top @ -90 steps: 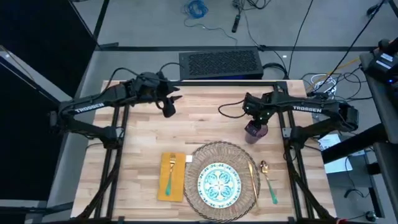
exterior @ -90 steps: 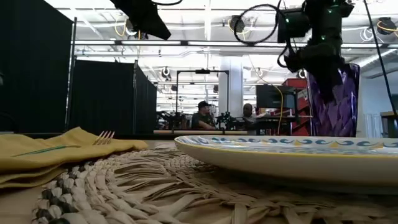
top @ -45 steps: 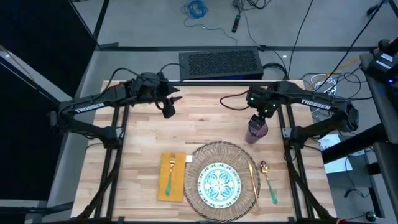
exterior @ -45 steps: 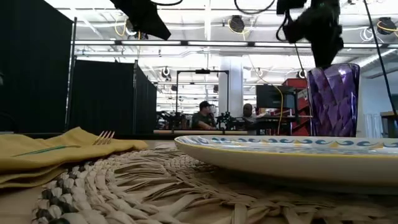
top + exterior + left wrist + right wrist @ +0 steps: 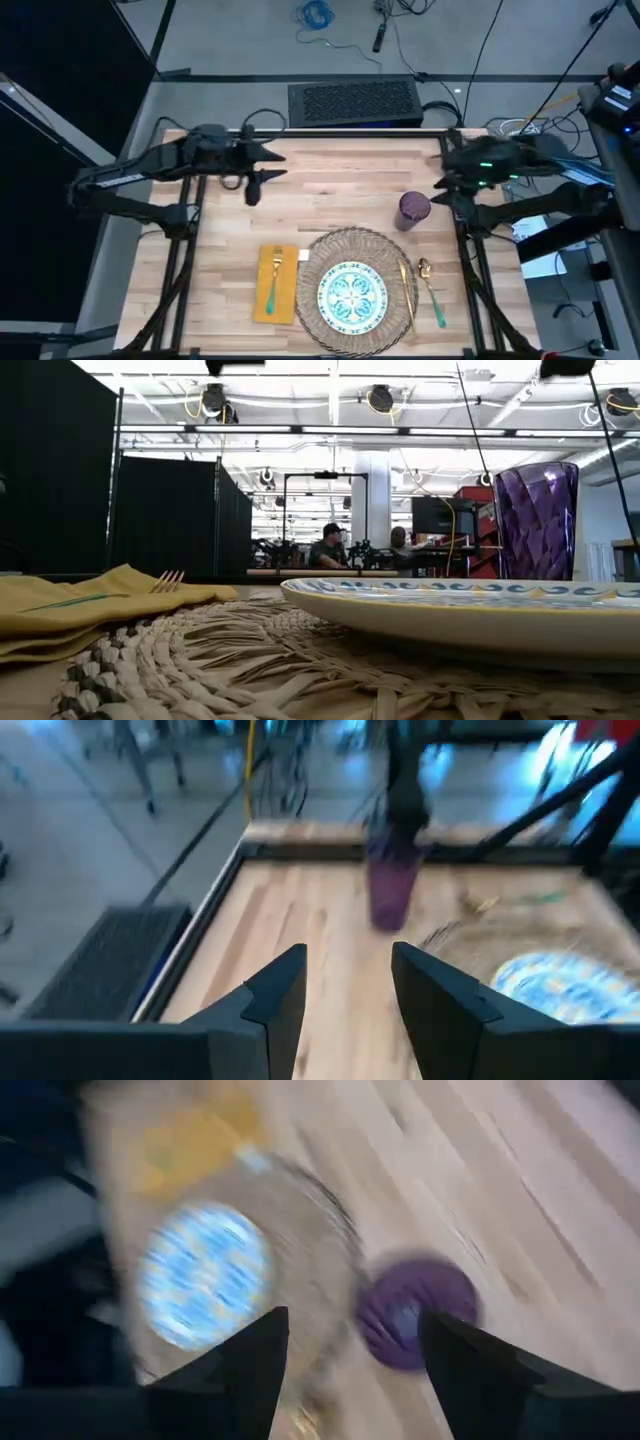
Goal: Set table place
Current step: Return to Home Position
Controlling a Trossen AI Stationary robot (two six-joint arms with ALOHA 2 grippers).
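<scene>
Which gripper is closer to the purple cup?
Right. The right gripper is close beside the purple cup, not touching; the left gripper is far across the table.

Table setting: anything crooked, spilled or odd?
Nothing stands out. The purple faceted cup stands upright beside the round woven placemat, the blue-green patterned plate centred on it. Left gripper and right gripper hover open.

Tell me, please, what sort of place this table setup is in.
Probably a robotics lab or workshop hall: black partition panels, an exposed ceiling with hanging lights, loose cables on the floor, and people seated in the background.
</scene>
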